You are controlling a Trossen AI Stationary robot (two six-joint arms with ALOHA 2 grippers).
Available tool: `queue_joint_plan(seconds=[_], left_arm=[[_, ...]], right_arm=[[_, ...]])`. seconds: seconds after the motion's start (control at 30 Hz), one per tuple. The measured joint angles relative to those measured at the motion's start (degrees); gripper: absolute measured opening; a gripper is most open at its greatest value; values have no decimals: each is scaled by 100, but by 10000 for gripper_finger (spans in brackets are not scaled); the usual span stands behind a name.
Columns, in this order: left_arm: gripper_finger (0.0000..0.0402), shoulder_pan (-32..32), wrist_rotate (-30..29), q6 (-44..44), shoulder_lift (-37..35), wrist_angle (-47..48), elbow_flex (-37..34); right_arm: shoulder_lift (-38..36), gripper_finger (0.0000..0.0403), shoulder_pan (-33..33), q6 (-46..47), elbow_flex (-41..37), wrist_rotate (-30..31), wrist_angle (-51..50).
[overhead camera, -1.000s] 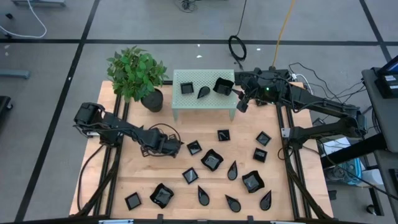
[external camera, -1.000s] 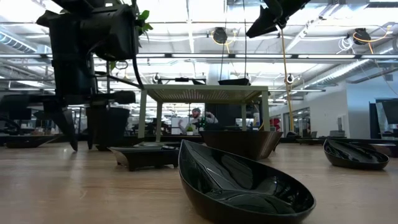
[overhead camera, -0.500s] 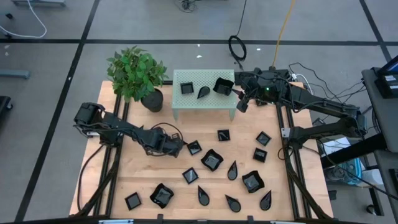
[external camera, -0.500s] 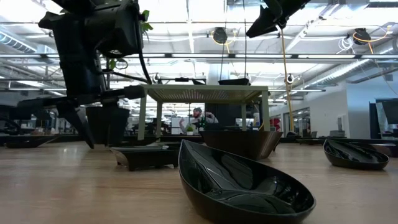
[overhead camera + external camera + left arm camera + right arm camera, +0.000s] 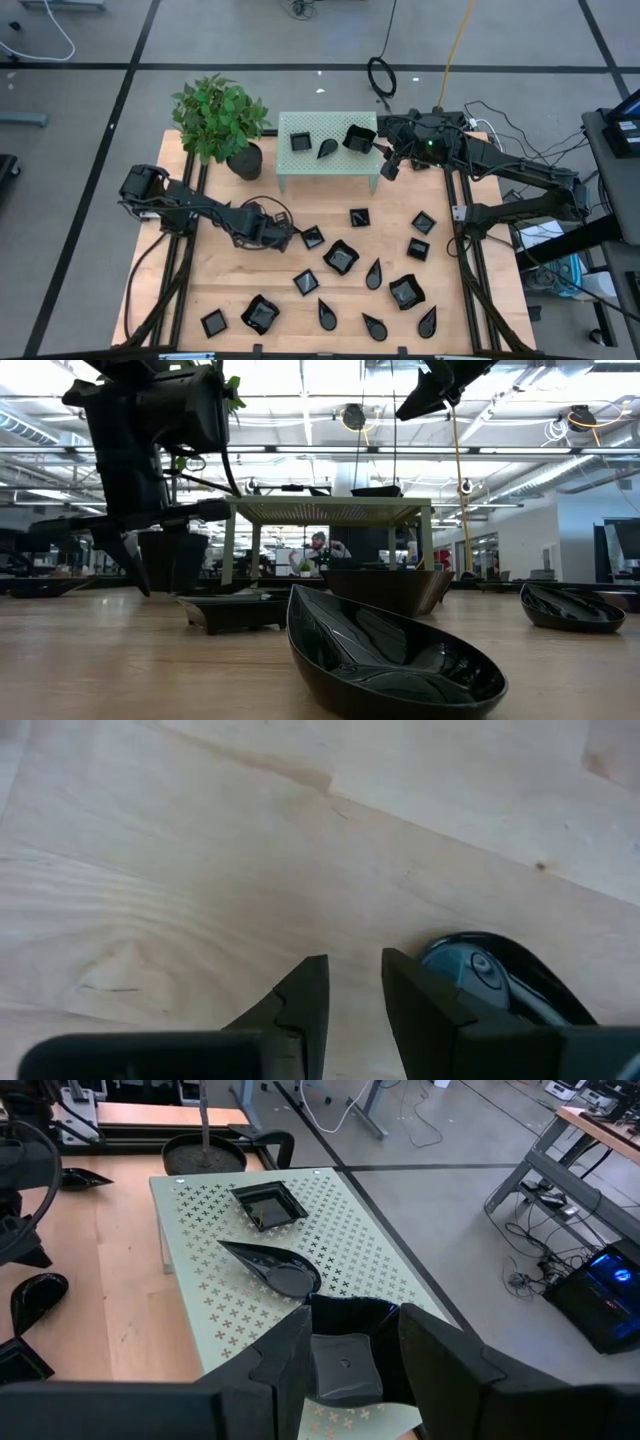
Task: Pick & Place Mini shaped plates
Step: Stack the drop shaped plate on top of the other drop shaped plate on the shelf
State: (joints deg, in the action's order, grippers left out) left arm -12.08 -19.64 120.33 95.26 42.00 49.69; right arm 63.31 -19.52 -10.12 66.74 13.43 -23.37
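Observation:
Glossy black mini plates lie scattered on the wooden table (image 5: 220,280): small squares, teardrops and larger wavy-edged squares. On the green perforated stand (image 5: 330,168) rest a small square (image 5: 301,141), a teardrop (image 5: 327,149) and a wavy-edged plate (image 5: 358,138). My left gripper (image 5: 289,237) hovers low over the table just left of a small square plate (image 5: 312,237); its fingers (image 5: 355,975) stand a narrow gap apart, with a teardrop plate beside one finger. My right gripper (image 5: 387,167) hangs open at the stand's right end, its fingers (image 5: 355,1318) framing the wavy-edged plate (image 5: 345,1350).
A leafy plant (image 5: 220,118) in a dark pot (image 5: 245,160) stands at the table's far left, beside the stand. Plates crowd the table's middle and near right. Bare wood lies left of my left gripper. Cables run off the far right corner.
My left gripper has moved a little toward the table's right, closer to the small square plate, and has turned about its axis in the low view. My right arm and all plates have stayed put.

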Motion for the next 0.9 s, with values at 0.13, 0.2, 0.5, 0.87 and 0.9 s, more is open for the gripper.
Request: queue_joint_plan(seconds=[0.13, 0.2, 0.5, 0.87, 0.9], left_arm=[[99, 1, 0, 4, 2, -13, 0], [99, 17, -2, 4, 10, -30, 1], [99, 184, -288, -304, 147, -569, 4], [99, 232, -195, -923, 302, -916, 11], [99, 232, -188, -1003, 302, -916, 11]], right_arm=[[0, 141, -1, 1, 0, 0, -1], [0, 141, 1, 1, 0, 0, 2], [2, 141, 1, 1, 0, 0, 6], [2, 141, 2, 2, 2, 0, 4], [2, 141, 1, 2, 2, 1, 4]])
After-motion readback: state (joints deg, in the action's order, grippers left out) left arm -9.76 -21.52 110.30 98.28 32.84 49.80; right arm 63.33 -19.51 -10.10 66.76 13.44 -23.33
